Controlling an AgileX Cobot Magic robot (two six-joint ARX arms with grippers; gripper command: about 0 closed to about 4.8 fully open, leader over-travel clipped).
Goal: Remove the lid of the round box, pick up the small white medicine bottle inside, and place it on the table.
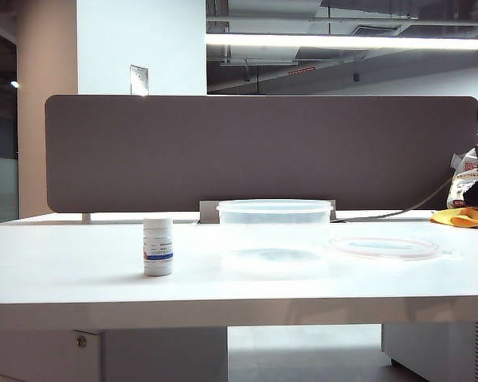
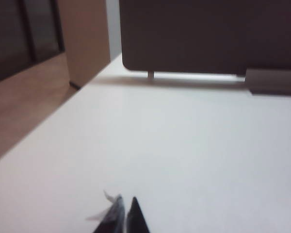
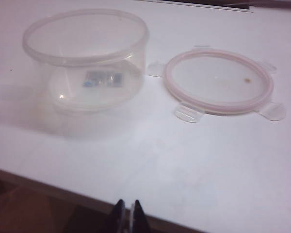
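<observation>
The small white medicine bottle (image 1: 158, 246) stands upright on the white table (image 1: 72, 270), left of the round box (image 1: 274, 234). That clear tub is open and holds nothing. Its lid (image 1: 384, 247) lies flat on the table to the right of it. In the right wrist view the round box (image 3: 85, 58) and the lid (image 3: 218, 81) lie side by side, beyond the shut right gripper (image 3: 127, 204), which hovers over the table's near edge. The left gripper (image 2: 126, 201) is shut and empty over bare tabletop. Only the right gripper shows in the exterior view.
A dark brown partition panel (image 1: 263, 151) runs along the back of the table. At the far right edge sit a yellow cloth (image 1: 462, 217) and a printed bag (image 1: 468, 175). A brown pillar (image 2: 82, 39) stands past the table's left corner.
</observation>
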